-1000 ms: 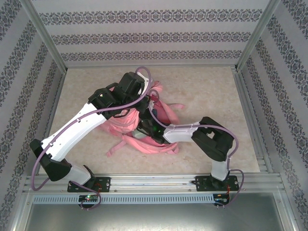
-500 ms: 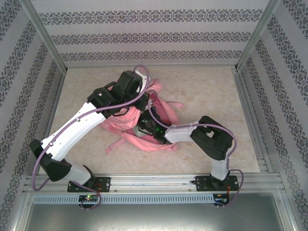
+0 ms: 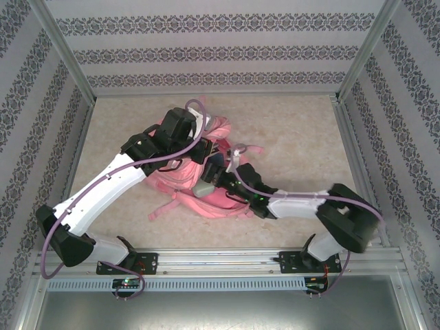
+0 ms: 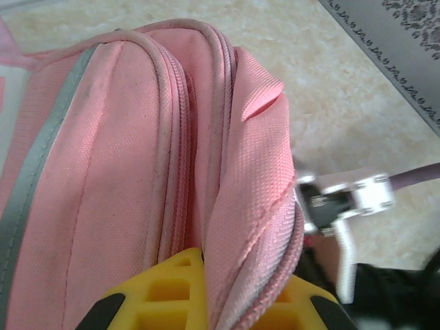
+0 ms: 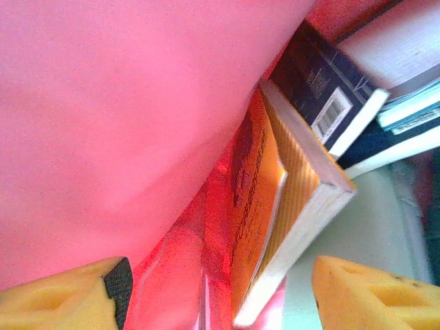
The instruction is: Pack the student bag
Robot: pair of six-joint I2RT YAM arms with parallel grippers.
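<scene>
The student bag, a big pink backpack, lies mid-table with its straps spread toward me. My left gripper is shut on the bag's zip rim, and pink fabric runs between its yellow fingers. The bag's front with its grey stripe is on the left of that view. My right gripper is inside the bag's mouth. It stands open, and the corner of an orange book lies between the fingers without touching them. A dark blue book leans behind it against the pink lining.
More books with white and teal edges are stacked deeper in the bag. A pale grey-green shape sits at the bag's mouth beside my right wrist. Patterned walls and metal posts fence the table. Bare tabletop lies to the right.
My right arm has moved a little to the right in the bag and its jaws have opened. The left arm has barely moved, still holding the rim.
</scene>
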